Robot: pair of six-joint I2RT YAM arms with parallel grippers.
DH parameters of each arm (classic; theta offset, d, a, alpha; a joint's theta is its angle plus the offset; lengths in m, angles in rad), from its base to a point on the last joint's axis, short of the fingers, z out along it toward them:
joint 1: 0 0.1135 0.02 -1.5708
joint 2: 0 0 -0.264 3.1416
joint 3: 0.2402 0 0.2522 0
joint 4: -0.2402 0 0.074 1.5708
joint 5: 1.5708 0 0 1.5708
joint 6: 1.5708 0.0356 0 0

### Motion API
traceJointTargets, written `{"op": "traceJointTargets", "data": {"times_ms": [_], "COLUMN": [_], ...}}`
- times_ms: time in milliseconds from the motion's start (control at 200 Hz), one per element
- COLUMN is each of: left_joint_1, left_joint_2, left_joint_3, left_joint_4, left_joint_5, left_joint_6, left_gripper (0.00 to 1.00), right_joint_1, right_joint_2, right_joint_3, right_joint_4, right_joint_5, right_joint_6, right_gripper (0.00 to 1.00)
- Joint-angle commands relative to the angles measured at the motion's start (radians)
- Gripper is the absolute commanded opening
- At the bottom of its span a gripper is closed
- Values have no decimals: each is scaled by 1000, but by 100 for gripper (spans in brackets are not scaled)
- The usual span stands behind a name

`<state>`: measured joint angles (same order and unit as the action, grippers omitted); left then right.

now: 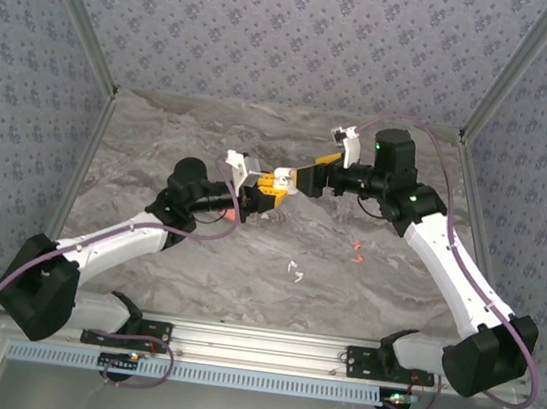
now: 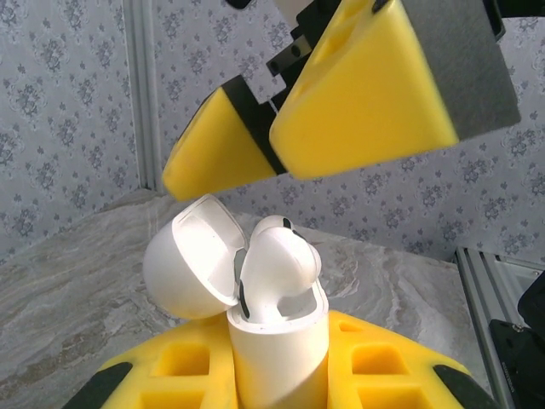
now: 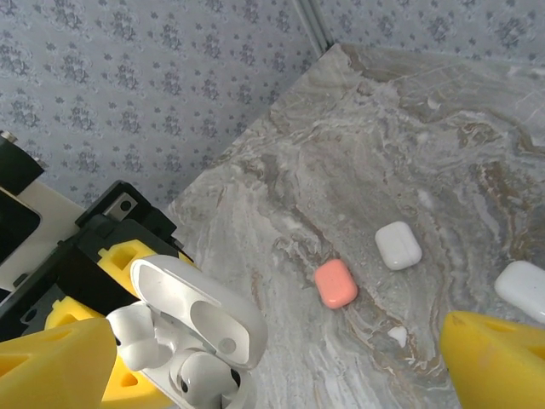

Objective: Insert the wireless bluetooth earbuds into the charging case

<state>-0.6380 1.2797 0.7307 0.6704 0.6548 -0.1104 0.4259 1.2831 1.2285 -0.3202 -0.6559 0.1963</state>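
Left claw (image 2: 277,371): clamped on the base of the case, its yellow fingers (image 2: 170,375) at 9 and 3 of it in the left wrist view.
Case (image 2: 277,341): white, upright, held off the table near mid-table; lid (image 2: 189,264) swung open toward 9.
Earbuds in case (image 2: 279,256): white, seated in the mouth with heads proud of the rim; how deep they sit cannot be told.
Right claw (image 1: 293,183): jaws wide, holding nothing; tips just above the case at 12, apart from it.
Loose white earbuds (image 1: 295,270): on bare table at 5 of the case, well apart from both claws.
Orange-red earbuds (image 1: 356,251): on the table at 4 of the case, near the right arm.
Spare cases: pink case (image 3: 335,284), white case (image 3: 398,244) just beside it at 1, another white one (image 3: 521,290) at the frame edge; none touching.
Stray earbud (image 3: 397,336): white, at 4 of the pink case.
Table (image 1: 162,129): grey marble, walled at 9, 12 and 3, with a metal rail (image 1: 255,341) along 6.
Open room: bare marble from 10 to 2 behind the claws, and at 6 between the arm bases.
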Motion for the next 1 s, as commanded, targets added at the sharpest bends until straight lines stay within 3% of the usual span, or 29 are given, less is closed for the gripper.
{"op": "traceJointTargets", "data": {"times_ms": [0,400,660,994], "left_joint_1": [-10,-11,-11,-12], "left_joint_2": [6,3,1,3], "left_joint_3": [41,42,35,34], "left_joint_4": [42,33,29,33], "left_joint_5": [28,22,20,18], "left_joint_6": [29,29,27,18], "left_gripper": [0,0,0,0], "right_joint_1": [20,40,5,10], "right_joint_2": [21,40,-4,-11], "right_joint_3": [50,61,26,-23], "right_joint_4": [-50,-73,34,60], "right_joint_5": [-16,-5,-137,-160], "right_joint_6": [-21,-39,39,81], "right_gripper": [100,100,100,100]}}
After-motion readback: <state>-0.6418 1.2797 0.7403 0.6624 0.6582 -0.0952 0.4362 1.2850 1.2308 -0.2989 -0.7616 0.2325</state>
